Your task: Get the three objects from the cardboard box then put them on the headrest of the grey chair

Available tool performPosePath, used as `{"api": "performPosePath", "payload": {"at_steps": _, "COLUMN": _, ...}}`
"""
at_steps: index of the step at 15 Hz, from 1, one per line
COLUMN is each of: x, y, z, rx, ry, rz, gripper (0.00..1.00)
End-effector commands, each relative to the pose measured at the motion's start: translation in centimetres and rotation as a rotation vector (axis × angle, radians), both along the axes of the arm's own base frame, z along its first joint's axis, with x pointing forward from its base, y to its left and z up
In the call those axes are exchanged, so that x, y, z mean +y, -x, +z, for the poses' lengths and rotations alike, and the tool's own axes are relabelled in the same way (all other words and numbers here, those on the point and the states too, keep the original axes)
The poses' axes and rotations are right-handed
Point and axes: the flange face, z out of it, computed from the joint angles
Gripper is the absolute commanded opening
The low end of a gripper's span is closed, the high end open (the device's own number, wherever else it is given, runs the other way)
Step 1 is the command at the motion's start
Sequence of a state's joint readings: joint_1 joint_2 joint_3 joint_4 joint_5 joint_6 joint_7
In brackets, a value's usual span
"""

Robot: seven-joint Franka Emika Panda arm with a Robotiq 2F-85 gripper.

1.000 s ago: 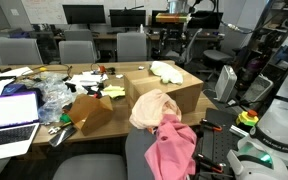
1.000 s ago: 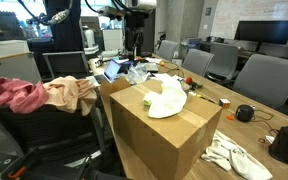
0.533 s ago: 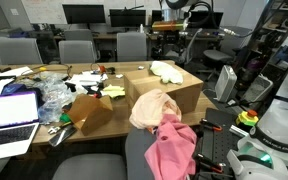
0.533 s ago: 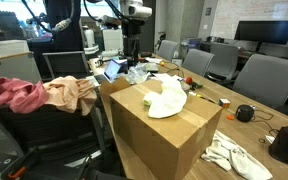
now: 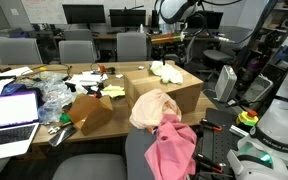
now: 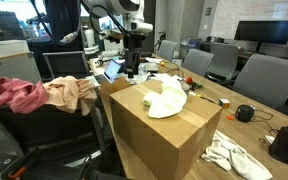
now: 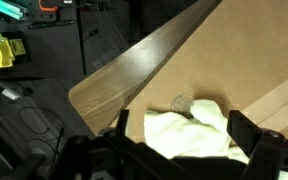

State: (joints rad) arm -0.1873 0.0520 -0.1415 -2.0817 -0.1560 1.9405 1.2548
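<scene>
Now two cloths [image 5: 156,108] on grey chair [image 5: 135,152], third cloth [image 5: 168,71] on cardboard box [image 5: 184,95].

Wrist view: my gripper [image 7: 182,128] fingers [image 7: 254,150] are dark, blurry, cut by btm edge. Yellow-green cloth [image 7: 194,140] under tool: near part hid behind fingers, runs off frame. Small round mark [image 7: 182,102] just beyond cloth, I can't ID it. Exterior view: jaw gap too small to read. Pink cloth [image 5: 172,148], well away from tool, cut at btm edge.

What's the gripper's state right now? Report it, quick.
Gripper: open, holding nothing; fingers spread above the pale cloth on the cardboard box.
</scene>
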Motion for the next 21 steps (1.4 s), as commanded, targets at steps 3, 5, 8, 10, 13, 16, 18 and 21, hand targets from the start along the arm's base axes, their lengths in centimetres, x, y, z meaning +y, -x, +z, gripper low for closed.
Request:
{"api": "performPosePath", "payload": {"at_steps": 3, "x": -0.9, "y": -0.7, "z": -2.5, "rx": 0.018, "ry": 0.038, "rz": -0.012, "gripper": 1.0}}
{"api": "performPosePath", "payload": {"at_steps": 5, "x": -1.6, "y": -1.0, "z": -3.4, "rx": 0.004, "ry": 0.068, "rz": -0.023, "gripper": 1.0}}
{"api": "performPosePath", "payload": {"at_steps": 8, "x": -2.6, "y": -1.5, "z": -4.6, "rx": -0.033, "ry": 0.121, "rz": -0.046, "gripper": 1.0}}
{"api": "performPosePath", "payload": {"at_steps": 10, "x": -3.3, "y": -1.6, "z": -5.8, "rx": -0.058, "ry": 0.163, "rz": -0.064, "gripper": 1.0}}
{"api": "performPosePath", "payload": {"at_steps": 13, "x": -3.9, "y": -1.9, "z": -7.8, "rx": -0.087, "ry": 0.208, "rz": -0.085, "gripper": 1.0}}
{"api": "performPosePath", "payload": {"at_steps": 16, "x": -4.2, "y": -2.4, "z": -9.7, "rx": -0.093, "ry": 0.228, "rz": -0.092, "gripper": 1.0}}
{"api": "performPosePath", "payload": {"at_steps": 18, "x": -4.3, "y": -2.8, "z": -10.7, "rx": -0.098, "ry": 0.24, "rz": -0.098, "gripper": 1.0}}
{"api": "performPosePath", "payload": {"at_steps": 21, "x": -4.7, "y": -3.5, "z": -11.9, "rx": -0.121, "ry": 0.279, "rz": -0.116, "gripper": 1.0}}
